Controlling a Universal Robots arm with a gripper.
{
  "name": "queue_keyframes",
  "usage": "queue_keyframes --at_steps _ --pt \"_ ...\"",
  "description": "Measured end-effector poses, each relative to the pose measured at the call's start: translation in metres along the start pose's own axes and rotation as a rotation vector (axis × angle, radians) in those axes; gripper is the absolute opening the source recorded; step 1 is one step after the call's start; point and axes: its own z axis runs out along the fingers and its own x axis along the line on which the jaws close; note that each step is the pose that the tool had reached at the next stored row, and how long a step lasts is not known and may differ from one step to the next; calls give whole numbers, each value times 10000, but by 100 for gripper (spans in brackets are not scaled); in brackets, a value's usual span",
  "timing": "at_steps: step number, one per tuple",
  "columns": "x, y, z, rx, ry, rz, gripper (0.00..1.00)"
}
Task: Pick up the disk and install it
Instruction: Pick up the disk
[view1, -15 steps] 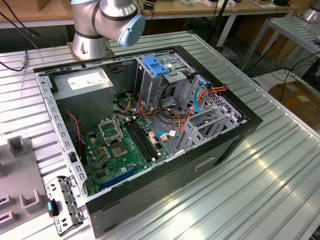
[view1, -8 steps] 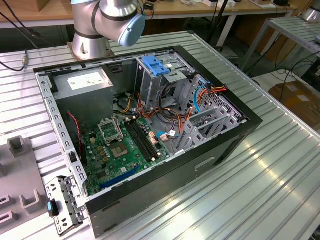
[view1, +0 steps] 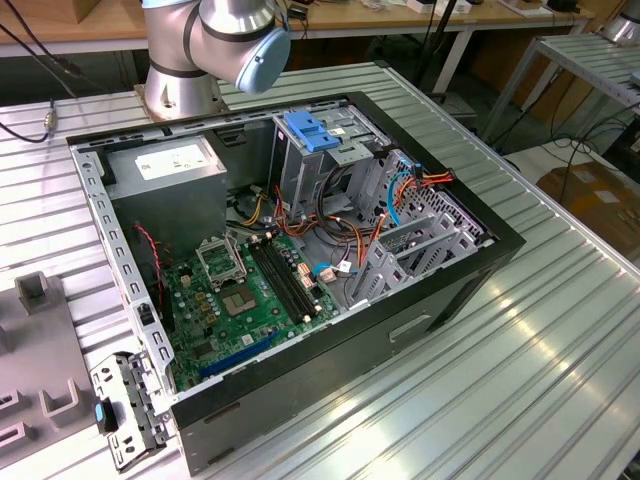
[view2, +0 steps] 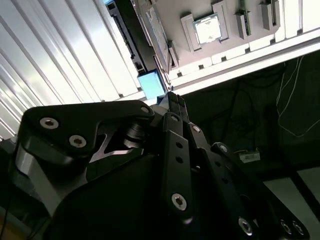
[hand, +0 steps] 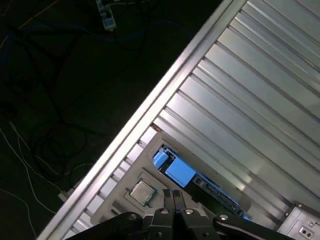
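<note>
A ribbed aluminium table (view1: 560, 350) carries everything, its long grooves catching the light in both wrist views. In the exterior view an open PC case (view1: 300, 400) lies on its side in the middle of the table, with the green motherboard (view1: 250, 290) facing up. The arm (view1: 215, 40) stands on the table's far side. A grey tray (view1: 40, 340) sits at the near left of that view, and a metal bracket (view1: 125, 410) lies just beside the case's near left corner. Beyond the table are wooden benches (view1: 100, 20). At the exterior view's right are another aluminium frame (view1: 590, 60) and a cardboard box (view1: 595, 195) on the floor.

The gripper (hand: 173, 196) hangs over the table's edge with its two thin fingers pressed together, closed on nothing. The second wrist view shows the same closed tips (view2: 173, 102).

The disk (hand: 180, 171) sits in the grey tray close below the fingertips and apart from them. Its light-blue end points towards the edge, and its dark body runs away along the ribs. In the second wrist view the disk (view2: 149, 84) sits in the tray (view2: 225, 10), which also holds a CPU (view2: 207, 27) in a square pocket.

Past the edge, the dark floor (hand: 60, 100) is strewn with loose cables (hand: 45, 145) and a power strip (hand: 105, 12).
</note>
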Motion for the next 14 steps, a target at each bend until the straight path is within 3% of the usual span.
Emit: queue_keyframes --at_steps 10,14 --pt "0 0 1 1 51 -1255 11" --pt "0 0 0 3 83 -1965 11"
